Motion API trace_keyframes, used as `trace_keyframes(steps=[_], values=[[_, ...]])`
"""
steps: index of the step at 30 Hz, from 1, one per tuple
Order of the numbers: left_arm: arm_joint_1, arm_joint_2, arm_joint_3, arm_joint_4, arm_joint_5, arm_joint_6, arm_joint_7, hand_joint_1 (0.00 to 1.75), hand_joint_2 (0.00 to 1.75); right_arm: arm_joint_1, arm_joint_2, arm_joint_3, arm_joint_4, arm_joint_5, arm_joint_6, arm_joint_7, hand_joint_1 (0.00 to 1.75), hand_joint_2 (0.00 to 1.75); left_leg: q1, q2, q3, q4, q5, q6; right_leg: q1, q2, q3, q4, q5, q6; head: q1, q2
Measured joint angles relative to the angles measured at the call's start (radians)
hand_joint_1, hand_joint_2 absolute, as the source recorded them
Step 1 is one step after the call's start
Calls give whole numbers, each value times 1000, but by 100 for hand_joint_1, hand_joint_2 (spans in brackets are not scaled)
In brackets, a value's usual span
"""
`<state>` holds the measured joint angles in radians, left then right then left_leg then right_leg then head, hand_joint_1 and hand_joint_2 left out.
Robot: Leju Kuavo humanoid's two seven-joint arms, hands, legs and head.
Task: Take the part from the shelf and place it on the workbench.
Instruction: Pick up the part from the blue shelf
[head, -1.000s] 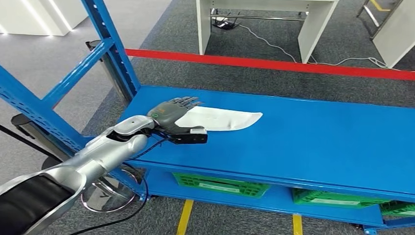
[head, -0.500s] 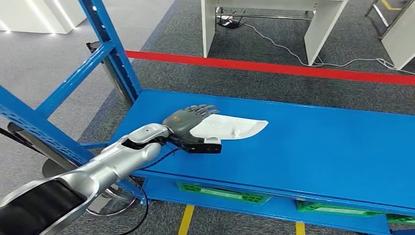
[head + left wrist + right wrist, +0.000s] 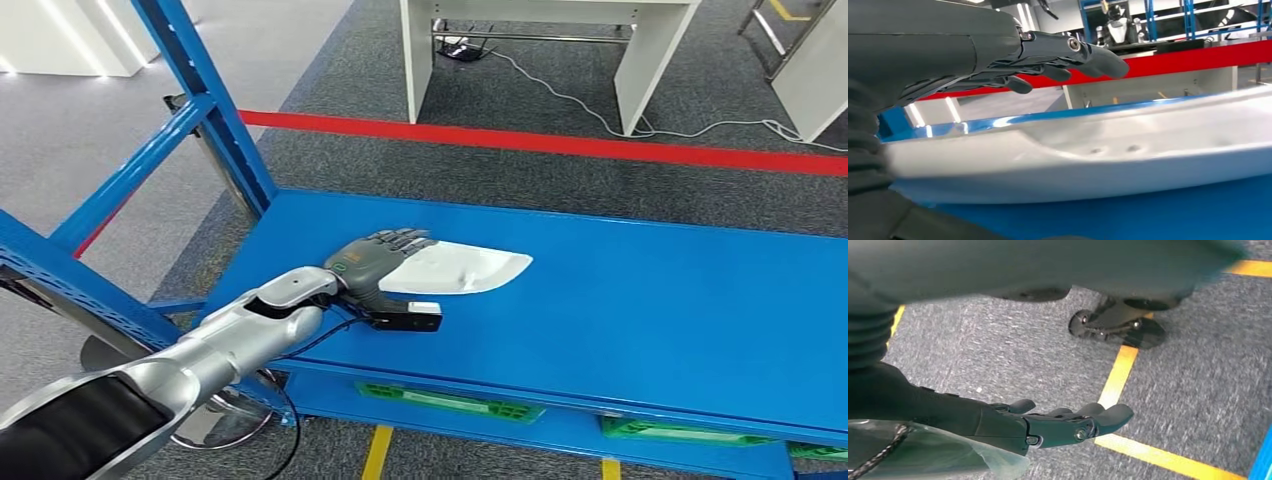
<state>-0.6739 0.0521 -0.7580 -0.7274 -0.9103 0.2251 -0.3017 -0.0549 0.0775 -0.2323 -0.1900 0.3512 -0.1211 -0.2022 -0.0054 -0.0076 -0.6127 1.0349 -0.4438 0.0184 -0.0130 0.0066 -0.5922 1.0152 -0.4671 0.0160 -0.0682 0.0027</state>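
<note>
The white flat part (image 3: 462, 270) lies on the blue shelf deck (image 3: 650, 300), long and shallow with one pointed end. My left hand (image 3: 372, 265) sits at its near left end. In the left wrist view the dark fingers (image 3: 1073, 50) stretch out straight over the part (image 3: 1108, 150), with a gap of background showing between them and its top. The thumb is hidden, and I see no grip on the part. My right hand (image 3: 1048, 427) hangs over the grey floor with its fingers loosely extended, holding nothing.
A blue rack upright (image 3: 215, 120) and diagonal brace stand at the deck's left end. Green bins (image 3: 450, 402) sit on the level below. Beyond are a red floor line (image 3: 560, 145), white table legs (image 3: 640, 70) and cables. Yellow floor tape (image 3: 1120, 375) runs under my right hand.
The camera has shifted slightly. My left hand has slid further over the left end of the part, covering more of it. The part has hardly moved on the deck.
</note>
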Motion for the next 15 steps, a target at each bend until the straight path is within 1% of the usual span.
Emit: trace_keyframes(steps=[2,3,4,5,7,8,9,10,11,12,13,14,15], values=[[0,-1,-1,1,0,1,0,0,175,-1,1,0,0,0,0,0,0,0,2,-1,3,-10,1,6,0,-2,-3,-2,-1,10,0,0],[-1,0,-1,2,0,2,0,0,175,-1,2,0,0,1,1,0,0,0,4,0,7,-16,3,10,0,-3,-6,5,-9,15,1,0],[-1,0,-1,3,-1,4,0,0,175,-1,2,0,0,1,1,0,0,0,7,0,11,-22,5,15,0,-3,-17,29,-25,19,2,0],[0,-1,-1,5,-2,9,0,0,175,-1,2,0,0,1,1,0,0,0,10,1,15,-26,7,18,-1,-4,-39,74,-51,22,4,0],[6,0,-1,12,-7,27,0,0,175,0,2,-1,0,2,0,0,0,0,9,1,15,-26,6,22,-1,-4,-97,197,-105,27,6,0],[8,0,-2,16,-11,36,0,0,175,1,2,-1,0,2,0,0,0,0,9,1,15,-26,6,22,-2,-4,-121,244,-121,29,6,0],[11,1,-2,22,-18,50,0,0,175,3,2,-1,0,2,0,-1,0,0,9,1,15,-25,6,23,-3,-4,-134,267,-122,31,6,0],[13,3,-2,28,-26,63,0,8,175,3,2,-2,0,3,0,-1,0,0,9,0,16,-24,5,22,-5,-5,-131,258,-107,34,6,0],[13,6,-3,34,-34,76,0,17,175,3,2,-3,0,4,0,-1,0,0,10,0,17,-23,4,21,-7,-5,-112,219,-80,35,6,0],[14,11,-3,43,-44,93,-1,25,175,3,2,-5,0,6,0,-1,0,0,11,-1,18,-21,1,18,-11,-6,-81,158,-45,38,6,0],[13,15,-3,50,-51,106,-2,33,175,2,2,-7,0,8,0,-1,0,0,10,-2,18,-17,-2,12,-12,-6,-46,94,-22,39,7,0],[12,21,-3,57,-56,117,-4,33,175,0,3,-9,0,10,0,-1,0,0,9,-2,18,-12,-6,6,-13,-4,-17,44,-9,36,8,0],[12,27,-3,63,-60,125,-6,33,175,0,4,-10,0,12,0,-1,0,0,7,-2,17,-9,-7,0,-12,-3,1,15,-7,31,7,0]])
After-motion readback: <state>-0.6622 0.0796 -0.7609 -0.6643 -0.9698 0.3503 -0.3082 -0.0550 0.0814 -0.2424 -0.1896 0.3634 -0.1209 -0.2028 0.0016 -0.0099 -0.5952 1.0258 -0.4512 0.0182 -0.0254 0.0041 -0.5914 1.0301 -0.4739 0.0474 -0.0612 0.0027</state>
